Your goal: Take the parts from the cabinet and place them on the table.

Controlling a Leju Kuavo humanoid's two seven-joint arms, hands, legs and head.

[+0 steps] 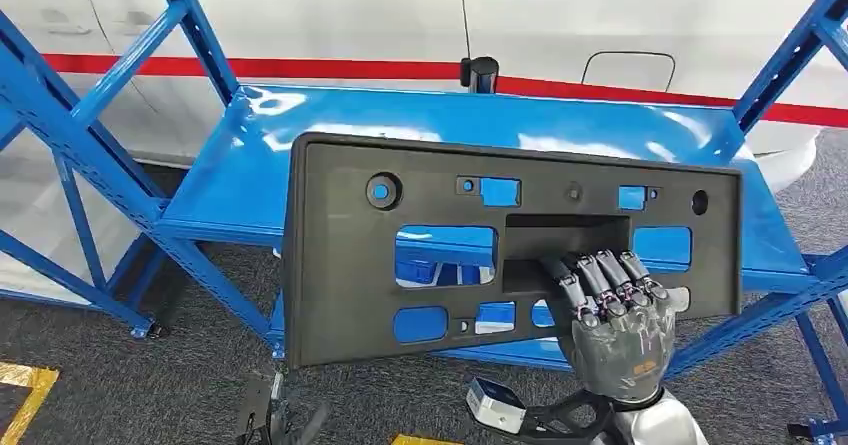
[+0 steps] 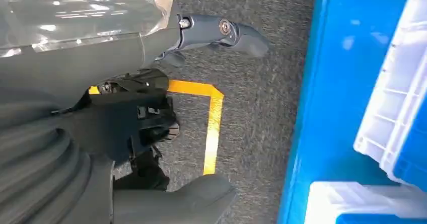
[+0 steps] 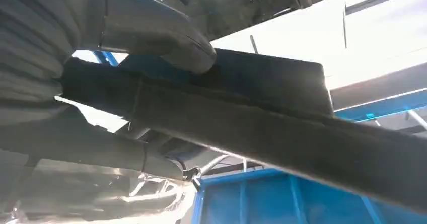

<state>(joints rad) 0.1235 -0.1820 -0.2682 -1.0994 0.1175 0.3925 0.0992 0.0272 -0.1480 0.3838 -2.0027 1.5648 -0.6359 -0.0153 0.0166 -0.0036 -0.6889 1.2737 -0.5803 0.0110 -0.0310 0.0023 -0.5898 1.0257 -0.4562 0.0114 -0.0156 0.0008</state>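
Note:
A large black plastic panel [image 1: 340, 265] with several cut-outs is held up in front of the blue rack shelf [image 1: 300, 135]. My right hand [image 1: 612, 325] grips it near the middle, fingers hooked over the lower lip of the central recess. In the right wrist view the thumb [image 3: 156, 32] presses on the panel [image 3: 282, 128] from one side and the fingers clamp the other. My left hand [image 2: 151, 108] hangs low over the grey floor with its fingers apart and nothing in it.
The blue steel rack [image 1: 60, 135] has slanted braces on both sides. A white vehicle with a red stripe [image 1: 300, 68] stands behind. Yellow floor tape [image 2: 214, 123] marks the grey carpet. White and blue crates [image 2: 398, 113] sit on a low blue shelf near my left hand.

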